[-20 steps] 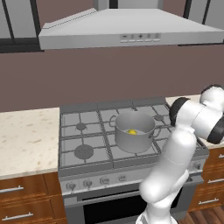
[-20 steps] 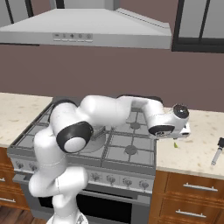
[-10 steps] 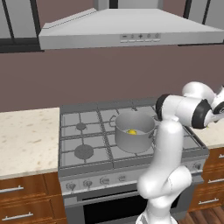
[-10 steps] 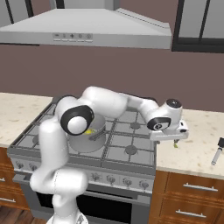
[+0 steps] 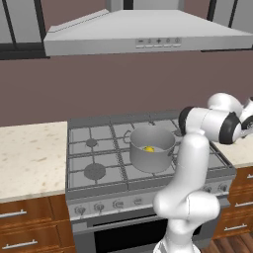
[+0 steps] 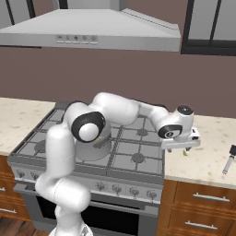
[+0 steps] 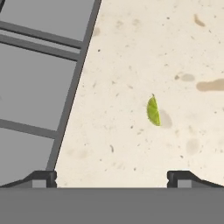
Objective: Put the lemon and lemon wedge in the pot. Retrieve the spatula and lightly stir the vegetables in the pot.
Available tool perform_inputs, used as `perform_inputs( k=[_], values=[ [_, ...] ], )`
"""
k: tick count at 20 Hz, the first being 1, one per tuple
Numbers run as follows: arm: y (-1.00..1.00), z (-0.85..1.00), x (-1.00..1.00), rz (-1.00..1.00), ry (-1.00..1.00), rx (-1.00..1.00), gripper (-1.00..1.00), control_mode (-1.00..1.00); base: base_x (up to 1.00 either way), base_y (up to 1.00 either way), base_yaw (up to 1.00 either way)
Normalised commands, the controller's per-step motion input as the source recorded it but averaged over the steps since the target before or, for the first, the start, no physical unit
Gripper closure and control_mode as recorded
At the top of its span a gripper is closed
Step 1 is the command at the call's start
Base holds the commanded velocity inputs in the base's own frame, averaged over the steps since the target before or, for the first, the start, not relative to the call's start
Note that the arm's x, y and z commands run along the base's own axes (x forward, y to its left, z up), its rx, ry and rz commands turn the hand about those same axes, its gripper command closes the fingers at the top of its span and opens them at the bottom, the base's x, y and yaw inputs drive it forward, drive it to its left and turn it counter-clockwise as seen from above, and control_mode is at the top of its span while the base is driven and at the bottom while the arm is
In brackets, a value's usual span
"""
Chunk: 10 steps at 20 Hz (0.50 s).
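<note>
Claw first, seen from the hand view: its two dark fingertips stand wide apart with nothing between them, hanging over the speckled beige table. Between and beyond those tips lies the lemon wedge — a thin yellow-green sliver flat on the table, near the stove's right edge but clear of it, touching nothing else. The dark frame of the stove and its grey grate bars run along the left of that view.

From the right base view, the claw hovers just past the right edge of the stove, low over the table, and a speck of the lemon wedge shows under it. Near the table's right end lies a dark-handled utensil, well apart from the claw; what kind it is cannot be told.

Farther in, the pot sits upright on the stove's front-centre burner grate, its lid off. The lemon rests inside on the pale bottom. In the right base view the pot is largely hidden behind the arm's elbow. Above it all hangs the grey range hood against the brown wall.
</note>
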Motion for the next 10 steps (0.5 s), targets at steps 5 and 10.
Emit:
perform_inputs(
  k=[5,10],
  values=[
    [-0.31,0.00,0.07,0.03,0.09,0.00,-1.00,-1.00,0.00,0.00,0.00],
    [-0.12,-0.06,0.27,0.10,0.08,0.00,-1.00,-1.00,0.00,0.00,0.00]
  ],
)
